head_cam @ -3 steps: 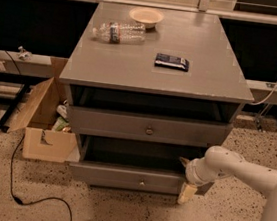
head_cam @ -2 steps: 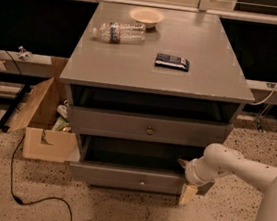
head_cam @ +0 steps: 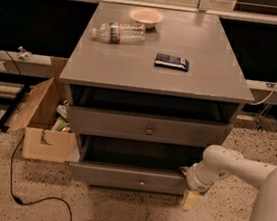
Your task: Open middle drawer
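Note:
The grey cabinet (head_cam: 158,69) has stacked drawer fronts. The middle drawer (head_cam: 126,125), with a small round metal knob (head_cam: 149,130), stands a little out from the frame, with a dark gap above it. The upper, larger drawer also stands out, with a dark gap above it. The top front is in plain view, below the dark gap under the cabinet's top. My gripper (head_cam: 191,195) hangs at the end of the white arm (head_cam: 232,167), low at the right end of the middle drawer, to the right of its knob and about level with it.
On the cabinet top lie a plastic bottle (head_cam: 119,32), a shallow bowl (head_cam: 146,16) and a dark flat packet (head_cam: 171,61). An open cardboard box (head_cam: 46,121) stands on the floor to the left, with a black cable (head_cam: 31,200) near it. A dark counter runs behind.

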Robot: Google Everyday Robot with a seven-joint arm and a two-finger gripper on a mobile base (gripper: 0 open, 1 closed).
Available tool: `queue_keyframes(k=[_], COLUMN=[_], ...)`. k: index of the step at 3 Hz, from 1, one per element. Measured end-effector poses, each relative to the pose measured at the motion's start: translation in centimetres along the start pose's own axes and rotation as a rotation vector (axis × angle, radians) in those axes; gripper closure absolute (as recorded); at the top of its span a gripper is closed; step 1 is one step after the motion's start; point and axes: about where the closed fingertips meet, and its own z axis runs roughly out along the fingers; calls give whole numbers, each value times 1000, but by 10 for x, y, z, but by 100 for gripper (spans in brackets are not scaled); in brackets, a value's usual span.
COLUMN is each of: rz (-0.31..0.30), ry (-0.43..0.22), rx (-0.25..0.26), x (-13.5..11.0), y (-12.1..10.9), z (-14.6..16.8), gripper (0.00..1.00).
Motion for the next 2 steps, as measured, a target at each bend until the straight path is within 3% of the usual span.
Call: queue_keyframes(k=[1,2], rz=[34,39], ry=[50,57], rx=[-50,-56], x=[6,5], y=[15,17], z=[4,1], gripper=[27,50])
